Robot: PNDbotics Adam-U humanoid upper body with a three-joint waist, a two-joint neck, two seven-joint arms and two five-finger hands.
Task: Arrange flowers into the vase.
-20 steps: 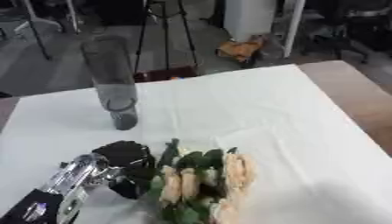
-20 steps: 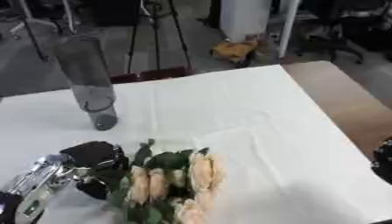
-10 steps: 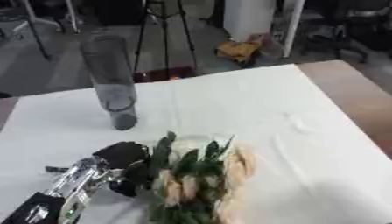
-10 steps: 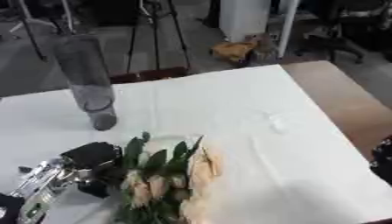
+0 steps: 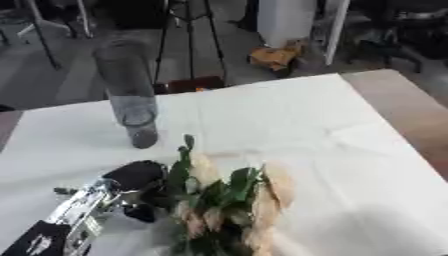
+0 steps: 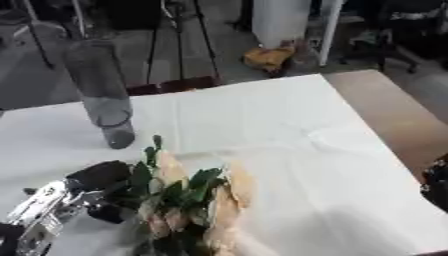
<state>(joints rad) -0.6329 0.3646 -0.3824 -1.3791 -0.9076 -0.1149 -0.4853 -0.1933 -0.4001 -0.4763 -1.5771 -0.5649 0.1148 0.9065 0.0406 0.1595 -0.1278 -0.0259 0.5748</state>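
Flowers [image 5: 229, 200]: bunch of pale peach blooms with dark green leaves, near the front edge of the desk [image 5: 324, 125], left of centre; blooms spread to the right, stems run left into the left hand. Whether the bunch is lifted or resting on the cloth cannot be told.

Left hand [image 5: 131, 185]: black, on a silver wrist, entering from the lower left corner. Fingers curl round the left side of the bunch among the leaves.

Vase [image 5: 129, 90]: tall, clear grey cylinder, upright at the far left of the desk, well apart from the flowers and holding none.

Desk: covered with a white cloth; bare wood shows along the right side.

Right hand [image 6: 435, 182]: only a dark sliver at the right edge of the right eye view; finger state cannot be told.
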